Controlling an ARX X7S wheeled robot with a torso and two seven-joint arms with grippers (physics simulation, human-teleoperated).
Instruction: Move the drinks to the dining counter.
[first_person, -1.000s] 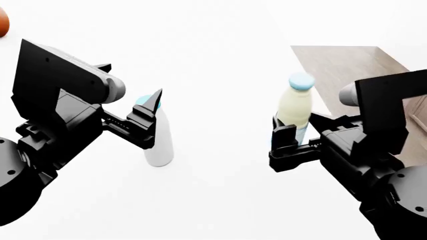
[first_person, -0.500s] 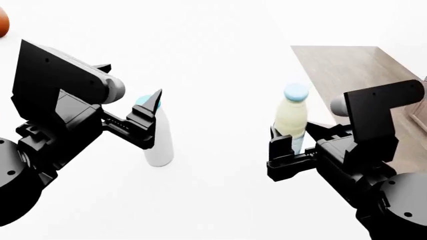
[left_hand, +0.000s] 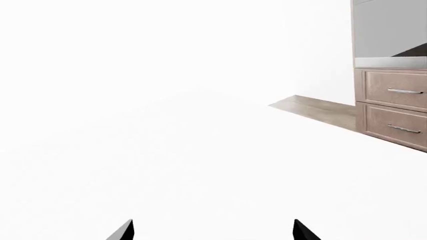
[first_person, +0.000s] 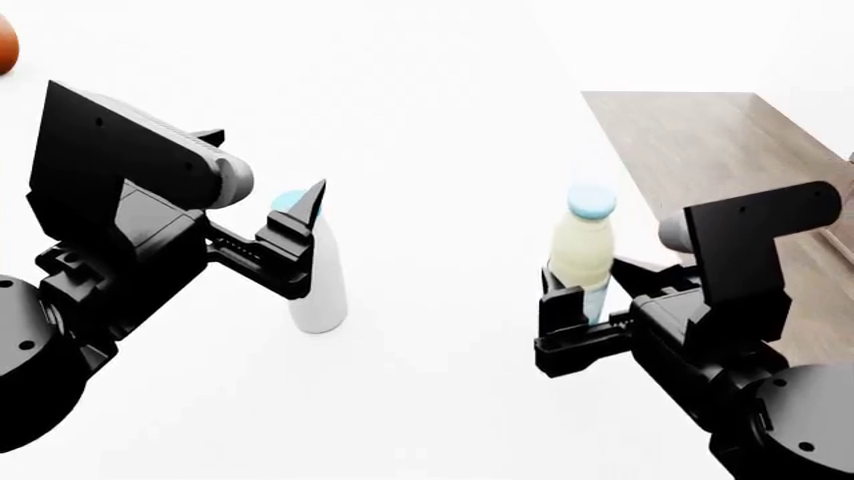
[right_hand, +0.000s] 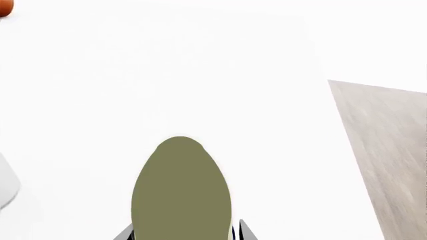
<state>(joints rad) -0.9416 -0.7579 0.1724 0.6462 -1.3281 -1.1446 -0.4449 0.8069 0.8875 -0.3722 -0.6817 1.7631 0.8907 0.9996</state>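
- Far left corner of head view: part of an orange-brown round thing (first_person: 4, 45) on the white counter (first_person: 427, 60); identity unclear.
- Left gripper (first_person: 302, 250): fingers spread wide, holding nothing. The left wrist view shows only two dark tips with bare white surface between them.
- White bottle (first_person: 320, 290): stands upright on the counter, blue cap partly hidden behind the upper finger. It sits just beside the left fingers, toward the middle; I cannot tell if they touch it.
- Yellow bottle (first_person: 582, 255): upright, long axis vertical, blue cap on top.
- Right gripper (first_person: 577, 305): closed around the yellow bottle's lower body (right wrist view: bottle fills the gap between the fingers).
- Wooden floor (first_person: 707, 140) lies beyond the counter edge, right of that bottle.
- Key relation, my judgement: whether the bottle's base meets the counter is not visible; any lowering should run straight down, well inside the edge.
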